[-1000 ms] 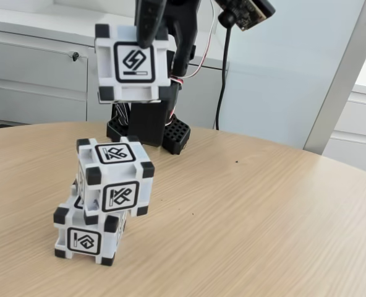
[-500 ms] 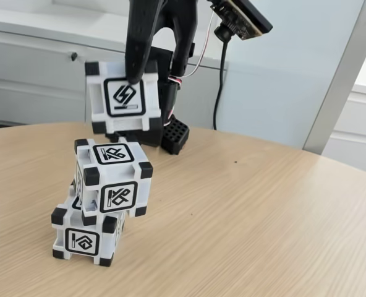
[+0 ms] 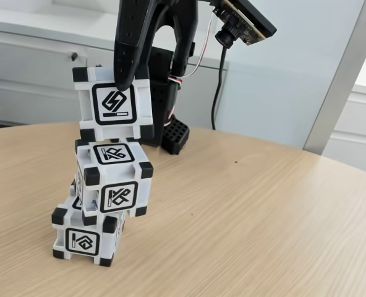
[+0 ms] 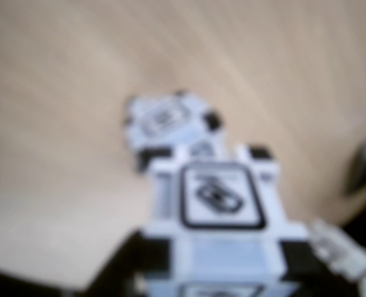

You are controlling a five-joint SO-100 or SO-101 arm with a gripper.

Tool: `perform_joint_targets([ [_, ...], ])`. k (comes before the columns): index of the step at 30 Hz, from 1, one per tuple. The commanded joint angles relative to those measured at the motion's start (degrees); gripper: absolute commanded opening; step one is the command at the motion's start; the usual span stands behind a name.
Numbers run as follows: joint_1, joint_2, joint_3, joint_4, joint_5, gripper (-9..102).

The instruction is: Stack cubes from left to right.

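In the fixed view, the stack stands at the left of the wooden table (image 3: 245, 229). The bottom cube (image 3: 84, 238) rests flat on the wood. The middle cube (image 3: 114, 179) sits on it, shifted toward the right and turned a little, so one edge overhangs the cube below; that offset probably makes the pile less forgiving of a sideways push.

Directly above, the top cube (image 3: 113, 104) hangs in the gripper (image 3: 124, 77), its lightning-like glyph facing the camera. Its lower edge is just at the upper face of the middle cube; whether they already touch cannot be told from this angle. It is held squarely from above, which suits a straight descent, and it sits roughly over the middle cube's centre, right of the line of the bottom cube.

The dark fingers (image 3: 128, 55) are closed across the top cube, one running down its front face, so the cube is clamped and not yet released.

Further right, the arm's black base (image 3: 170, 133) stands behind the stack, with a cable (image 3: 219, 86) hanging beside it.

The blurred wrist view looks down past the held cube (image 4: 217, 210) to the lower cubes (image 4: 164, 120) beyond it, suggesting rough alignment. The placing step seems nearly complete.
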Motion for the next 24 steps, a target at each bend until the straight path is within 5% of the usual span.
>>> perform_joint_targets([
  [1,0.6,0.0,-1.7,-1.0,-0.8,14],
  [24,3.9,-0.3,-1.4,-1.1,-2.6,15],
])
